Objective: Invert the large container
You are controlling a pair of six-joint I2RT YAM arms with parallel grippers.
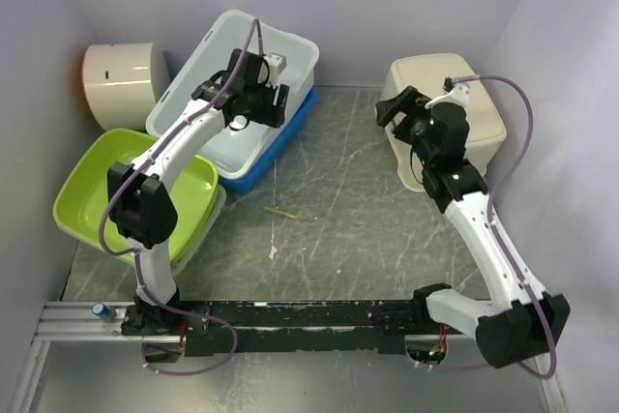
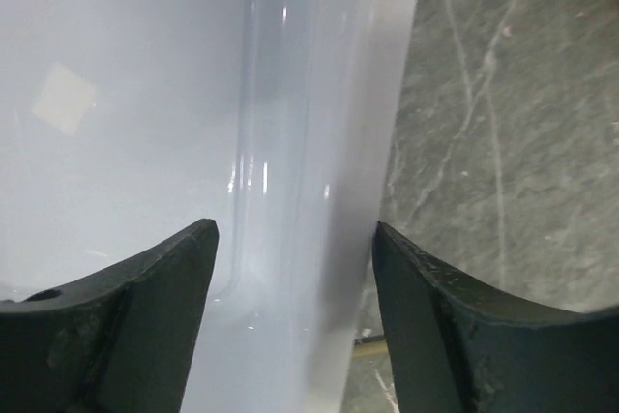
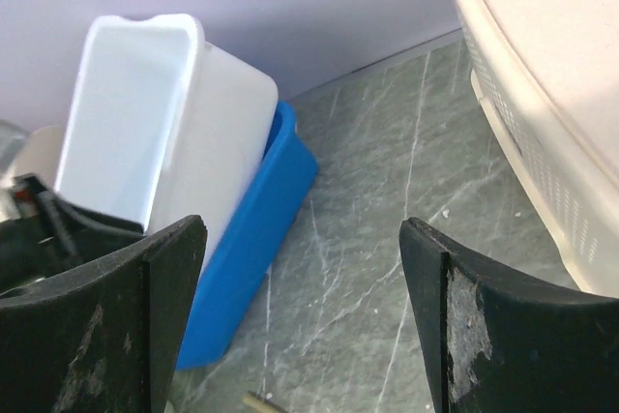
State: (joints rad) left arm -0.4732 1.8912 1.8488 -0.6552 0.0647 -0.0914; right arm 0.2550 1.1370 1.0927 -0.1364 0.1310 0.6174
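while the left jaws straddle the tub wall, the flip is not yet begun

since your left gripper (image 2: pixel 295 229) has one finger inside the large container (image 1: pixel 218 50) and one outside, set apart on either side of its wall with nothing clamped, you are at the grasp step. the turn-over is all ahead. the container sits in the upper left of the top view, open side up and tilted, its lower end resting in the blue tub (image 1: pixel 282 134). next you'll want to close on that wall, lift it free of the blue tub and roll the wrist over. that glossy plastic will likely be slippery, so take a deep bite. your right gripper (image 3: pixel 302 229) hangs wide open with nothing between its fingers, just beside the cream basket (image 1: pixel 455 94) at upper right.

the large container looks empty — only a pale label (image 2: pixel 63 99) shows on its base. the green basin (image 1: pixel 97 191) at left also looks empty. the basket's inside can't be seen.
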